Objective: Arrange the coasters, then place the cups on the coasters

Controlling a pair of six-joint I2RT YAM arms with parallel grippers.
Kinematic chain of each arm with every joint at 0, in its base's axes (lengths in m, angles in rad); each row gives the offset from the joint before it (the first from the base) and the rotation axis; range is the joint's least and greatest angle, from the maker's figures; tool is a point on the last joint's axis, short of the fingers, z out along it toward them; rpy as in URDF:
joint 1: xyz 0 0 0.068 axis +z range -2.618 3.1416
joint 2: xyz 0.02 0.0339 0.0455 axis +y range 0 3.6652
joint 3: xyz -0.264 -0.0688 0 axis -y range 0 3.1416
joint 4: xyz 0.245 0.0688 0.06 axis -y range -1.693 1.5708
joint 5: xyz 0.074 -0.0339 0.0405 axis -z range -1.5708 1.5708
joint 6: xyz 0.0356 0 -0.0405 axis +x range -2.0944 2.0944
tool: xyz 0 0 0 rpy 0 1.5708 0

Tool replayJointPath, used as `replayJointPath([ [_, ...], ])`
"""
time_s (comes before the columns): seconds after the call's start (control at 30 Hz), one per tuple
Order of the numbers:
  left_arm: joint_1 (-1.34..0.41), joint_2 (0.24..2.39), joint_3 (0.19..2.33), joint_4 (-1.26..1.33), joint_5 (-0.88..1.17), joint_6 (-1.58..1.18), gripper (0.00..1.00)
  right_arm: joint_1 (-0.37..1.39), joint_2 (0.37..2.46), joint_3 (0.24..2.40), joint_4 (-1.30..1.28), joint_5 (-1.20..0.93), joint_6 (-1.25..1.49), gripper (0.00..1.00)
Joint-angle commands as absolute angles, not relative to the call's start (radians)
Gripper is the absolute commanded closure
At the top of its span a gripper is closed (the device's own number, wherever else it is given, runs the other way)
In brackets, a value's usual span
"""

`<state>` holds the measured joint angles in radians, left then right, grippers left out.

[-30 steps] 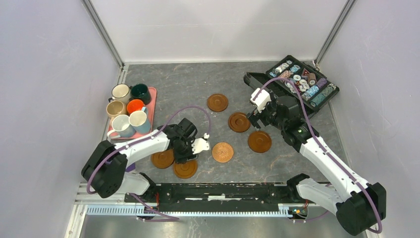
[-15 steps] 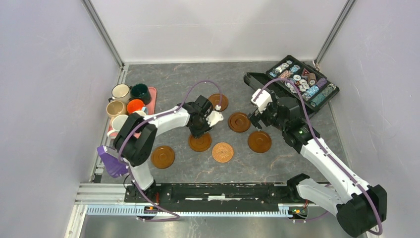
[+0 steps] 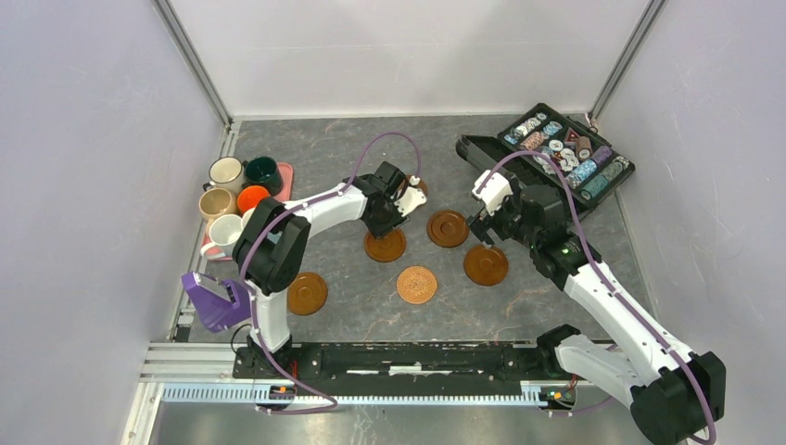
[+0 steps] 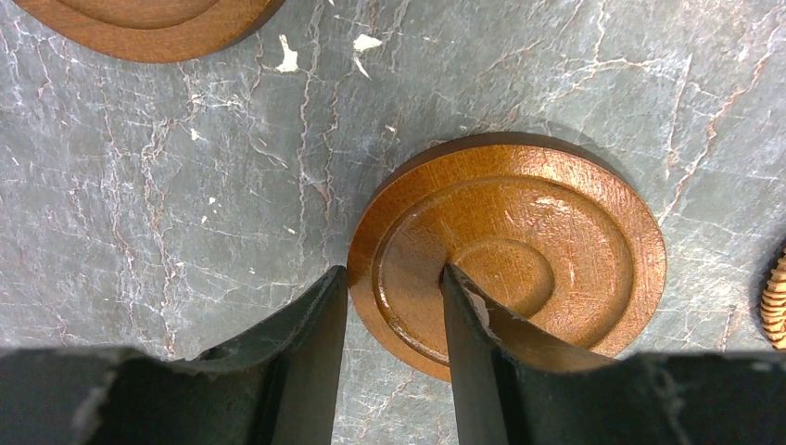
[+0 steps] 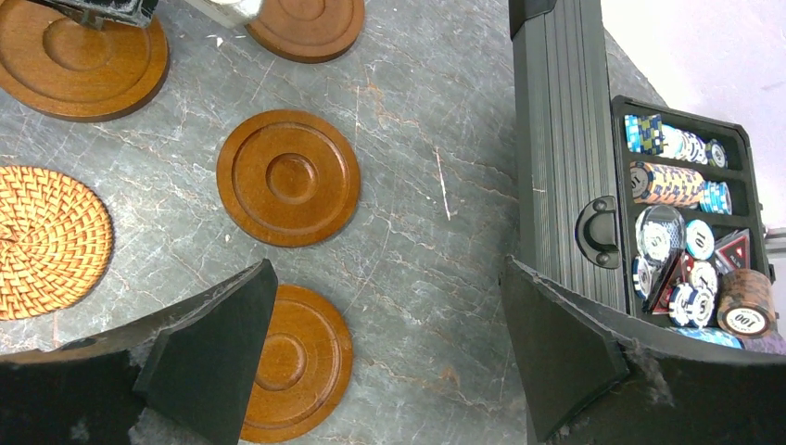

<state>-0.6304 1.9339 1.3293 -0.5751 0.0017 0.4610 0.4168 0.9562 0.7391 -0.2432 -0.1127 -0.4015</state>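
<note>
My left gripper is shut on the rim of a brown coaster, one finger outside the edge and one on its ringed top. Four more coasters lie around it: one behind the gripper, one to the right, one further right and one near the left. A woven coaster lies in front. My right gripper hovers open above the table, its left finger over a coaster. Several cups stand on the pink tray at the left.
An open black case of poker chips sits at the back right, its lid just right of my right gripper. Grey walls close in three sides. The left arm's link reaches across the front of the tray.
My left gripper has carried the coaster from the near left, beside another coaster, up toward the middle of the table. The right arm has barely moved.
</note>
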Motion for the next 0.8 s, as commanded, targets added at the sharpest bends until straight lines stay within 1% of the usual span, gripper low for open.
replayJointPath([
  [0.0,-0.629,1.935,1.366,-0.583,-0.003,0.425,0.51,0.414,0.937,0.739,-0.223,-0.102,-0.417,0.02],
  [0.37,-0.597,1.937,1.375,-0.583,-0.006,0.398,0.49,0.413,0.957,0.742,-0.206,-0.125,-0.411,0.02],
  [0.43,-0.597,1.933,1.378,-0.583,-0.003,0.393,0.47,0.412,0.961,0.744,-0.204,-0.130,-0.410,0.02],
  [0.53,-0.592,1.906,1.394,-0.606,0.032,0.388,0.39,0.413,0.963,0.749,-0.203,-0.134,-0.408,0.02],
  [0.6,-0.573,1.874,1.421,-0.654,0.087,0.380,0.30,0.413,0.966,0.752,-0.201,-0.138,-0.408,0.02],
  [0.67,-0.535,1.843,1.457,-0.725,0.150,0.374,0.24,0.413,0.968,0.755,-0.199,-0.142,-0.408,0.02],
  [0.77,-0.455,1.803,1.468,-0.883,0.244,0.447,0.18,0.413,0.972,0.760,-0.199,-0.151,-0.411,0.02],
])
